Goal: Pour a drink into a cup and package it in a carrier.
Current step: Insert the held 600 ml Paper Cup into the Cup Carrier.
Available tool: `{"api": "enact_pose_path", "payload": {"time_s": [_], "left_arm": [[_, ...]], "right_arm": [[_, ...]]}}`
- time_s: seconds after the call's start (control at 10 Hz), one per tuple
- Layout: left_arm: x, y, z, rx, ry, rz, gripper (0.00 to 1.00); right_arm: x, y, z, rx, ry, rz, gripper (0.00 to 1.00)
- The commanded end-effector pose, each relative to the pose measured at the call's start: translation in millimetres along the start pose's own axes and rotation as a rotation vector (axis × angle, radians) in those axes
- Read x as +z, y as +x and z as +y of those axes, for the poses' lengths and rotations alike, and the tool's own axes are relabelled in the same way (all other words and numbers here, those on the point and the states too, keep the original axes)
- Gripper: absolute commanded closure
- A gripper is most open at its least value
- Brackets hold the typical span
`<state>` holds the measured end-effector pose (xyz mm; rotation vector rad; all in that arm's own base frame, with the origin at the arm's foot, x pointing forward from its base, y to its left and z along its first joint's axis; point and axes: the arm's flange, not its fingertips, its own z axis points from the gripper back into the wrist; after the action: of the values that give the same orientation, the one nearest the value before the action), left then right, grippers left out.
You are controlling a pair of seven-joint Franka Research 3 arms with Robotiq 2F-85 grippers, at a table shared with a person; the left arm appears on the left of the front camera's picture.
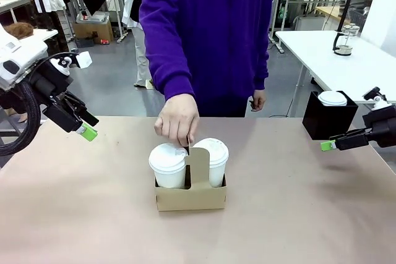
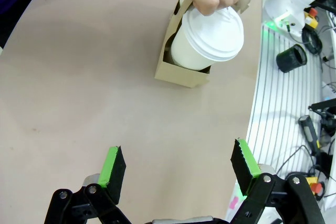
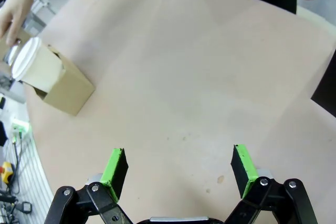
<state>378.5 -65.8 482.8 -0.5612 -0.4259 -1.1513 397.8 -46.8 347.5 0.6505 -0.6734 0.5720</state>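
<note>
Fingers [image 1: 177, 129] pinch carrier [image 1: 190, 195] handle; grippers spread — idle.

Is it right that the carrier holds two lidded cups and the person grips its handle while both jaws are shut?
Not quite: both jaws stand open, as both wrist views show. The carrier does hold two lidded cups, and the person's hand grips its handle.

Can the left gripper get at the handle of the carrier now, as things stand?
Probably not. The person's hand is pinching the handle of the carrier from above, between the two lidded cups. The left gripper is open and off to the side, above bare table.
</note>
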Motion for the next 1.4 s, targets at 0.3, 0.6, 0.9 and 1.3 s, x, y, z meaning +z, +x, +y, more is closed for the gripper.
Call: {"api": "enact_pose_path", "payload": {"time_s": [0.3,0.6,0.9,1.3], "left_arm": [[-0.6,0.6,0.0,0.01,-0.006,-0.017,0.0],[-0.6,0.6,0.0,0.01,-0.006,-0.017,0.0],[-0.6,0.6,0.0,0.01,-0.006,-0.017,0.0],[-0.6,0.6,0.0,0.01,-0.006,-0.017,0.0]], "right_arm": [[1.5,0.0,0.4,0.015,0.008,-0.006,0.0],[1.5,0.0,0.4,0.015,0.008,-0.006,0.0],[1.5,0.0,0.4,0.015,0.008,-0.006,0.0],[1.5,0.0,0.4,0.015,0.008,-0.006,0.0]]}}
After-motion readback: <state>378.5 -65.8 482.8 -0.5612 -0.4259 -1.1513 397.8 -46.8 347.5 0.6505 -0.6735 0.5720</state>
